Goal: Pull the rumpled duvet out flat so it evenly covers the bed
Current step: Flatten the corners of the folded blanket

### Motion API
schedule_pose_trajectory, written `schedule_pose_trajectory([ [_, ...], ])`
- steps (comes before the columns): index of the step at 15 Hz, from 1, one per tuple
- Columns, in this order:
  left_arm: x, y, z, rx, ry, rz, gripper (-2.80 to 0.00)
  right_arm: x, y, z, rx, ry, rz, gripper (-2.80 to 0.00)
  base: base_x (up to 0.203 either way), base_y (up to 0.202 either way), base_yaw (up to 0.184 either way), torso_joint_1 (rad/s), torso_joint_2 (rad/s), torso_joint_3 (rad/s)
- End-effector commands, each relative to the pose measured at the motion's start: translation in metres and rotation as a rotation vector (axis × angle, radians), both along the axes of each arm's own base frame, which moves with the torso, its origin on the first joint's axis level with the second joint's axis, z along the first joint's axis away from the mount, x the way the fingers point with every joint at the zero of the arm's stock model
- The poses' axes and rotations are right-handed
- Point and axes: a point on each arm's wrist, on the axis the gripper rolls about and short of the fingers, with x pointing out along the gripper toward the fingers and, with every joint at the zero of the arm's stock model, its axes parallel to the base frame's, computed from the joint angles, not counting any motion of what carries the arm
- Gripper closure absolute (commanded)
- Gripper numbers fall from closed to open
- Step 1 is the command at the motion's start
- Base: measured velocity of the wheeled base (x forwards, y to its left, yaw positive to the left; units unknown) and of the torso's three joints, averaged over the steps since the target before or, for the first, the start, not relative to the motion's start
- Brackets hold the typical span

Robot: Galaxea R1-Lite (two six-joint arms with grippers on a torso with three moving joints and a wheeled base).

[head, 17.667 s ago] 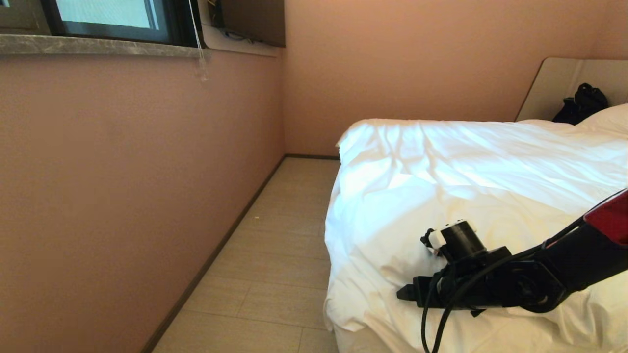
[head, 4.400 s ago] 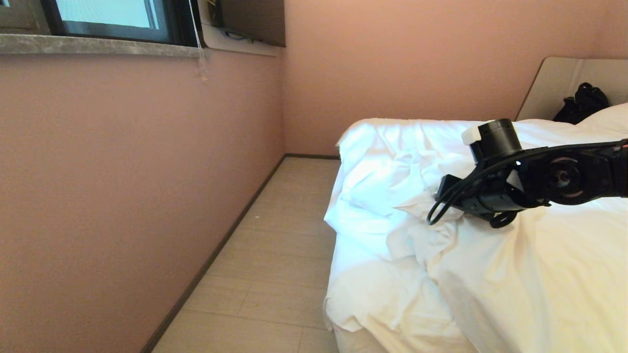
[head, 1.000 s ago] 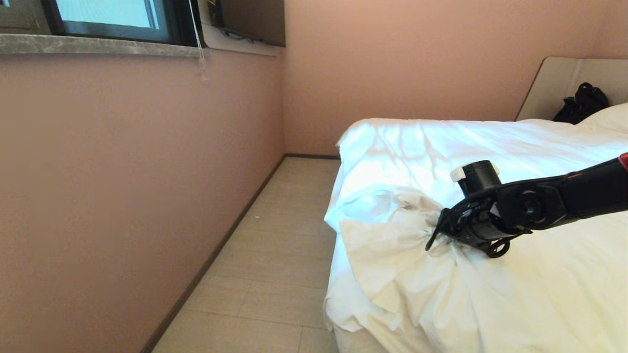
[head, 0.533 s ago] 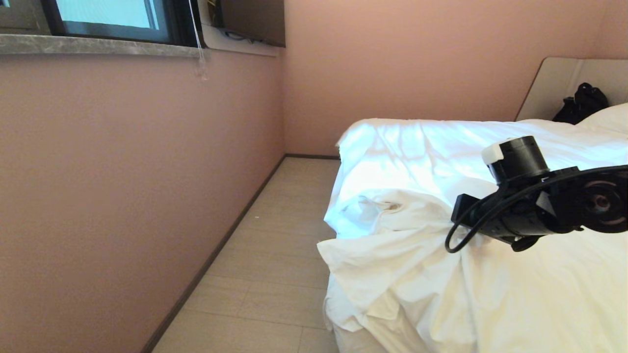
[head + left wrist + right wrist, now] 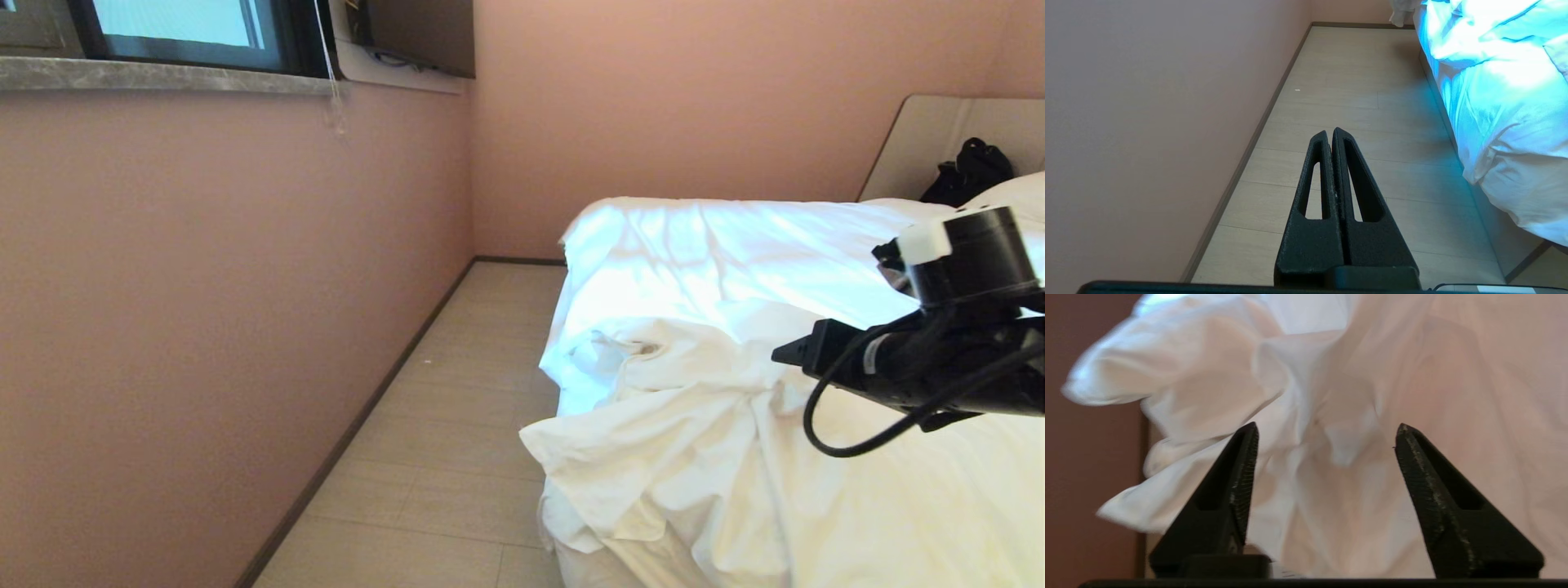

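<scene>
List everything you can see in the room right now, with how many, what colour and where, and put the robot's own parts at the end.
duvet: one, white, rumpled and bunched at the bed's near corner by the aisle.
bed: one, white bedding, right half of the head view.
headboard: one, beige, far right behind the bed.
pillow: one, white, at the headboard.
black item: one, black, against the headboard; I cannot tell what it is.
window: one, dark frame, upper left wall.
floor: one, pale boards, aisle between wall and bed.
right gripper: one, black, open above the duvet, holding nothing.
left gripper: one, black, shut, parked over the floor beside the bed.
</scene>
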Motion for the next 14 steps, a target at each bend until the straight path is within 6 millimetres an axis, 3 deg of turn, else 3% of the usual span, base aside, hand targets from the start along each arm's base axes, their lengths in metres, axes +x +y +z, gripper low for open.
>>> schedule_pose_trajectory([
  [1,0.000,0.000,0.000,0.000,0.002,-0.002,0.00,-0.061,-0.016,0.035,0.051,-0.115,0.032,-2.80,0.000,0.000,0.000,0.000,0.00,0.000],
  [2,0.000,0.000,0.000,0.000,0.001,-0.001,0.00,-0.082,-0.023,0.042,0.069,-0.147,0.048,-2.80,0.000,0.000,0.000,0.000,0.00,0.000],
  [3,0.000,0.000,0.000,0.000,0.002,-0.001,0.00,-0.105,-0.031,0.045,0.085,-0.178,0.063,0.00,0.000,0.000,0.000,0.000,0.00,0.000],
  [7,0.000,0.000,0.000,0.000,0.001,0.000,0.00,-0.181,-0.059,0.035,0.099,-0.279,0.098,0.00,0.000,0.000,0.000,0.000,0.00,0.000],
  [10,0.000,0.000,0.000,0.000,0.003,-0.002,0.00,-0.223,-0.076,0.028,0.107,-0.356,0.083,0.00,0.000,0.000,0.000,0.000,0.00,0.000],
  [14,0.000,0.000,0.000,0.000,0.002,0.000,0.00,-0.280,-0.096,0.015,0.090,-0.507,-0.111,0.00,0.000,0.000,0.000,0.000,0.00,0.000],
])
